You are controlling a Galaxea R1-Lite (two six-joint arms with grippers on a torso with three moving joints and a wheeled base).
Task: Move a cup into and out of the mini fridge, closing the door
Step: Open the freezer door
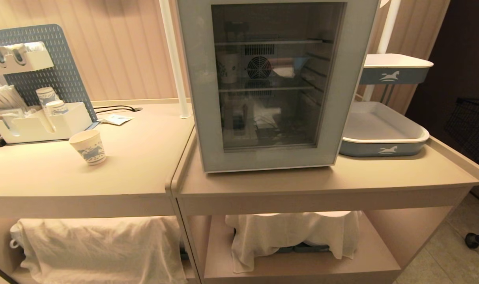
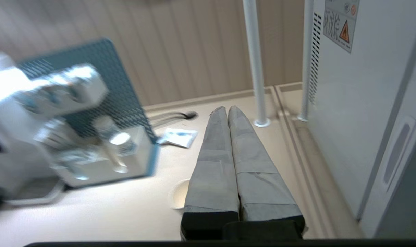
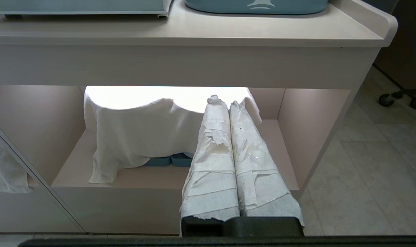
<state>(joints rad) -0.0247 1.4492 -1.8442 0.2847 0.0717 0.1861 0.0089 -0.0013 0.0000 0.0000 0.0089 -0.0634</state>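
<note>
Cup (image 1: 88,146) stands on the desk (image 1: 137,165) at nine o'clock of the mini fridge (image 1: 271,85), door (image 1: 273,157) shut. Left tool (image 2: 228,111), pinched empty, hovers above the cup; next it must open. Right tool (image 3: 222,103) parked, pinched.

Head camera looks down and forward at the fridge (image 1: 263,83) on the counter (image 1: 145,157). The left wrist camera sits above that counter, close beside the fridge's side wall, facing past its gripper (image 2: 227,111). The right wrist camera, lower, faces the shelf cloth (image 3: 139,133) beyond its gripper (image 3: 221,101).
</note>
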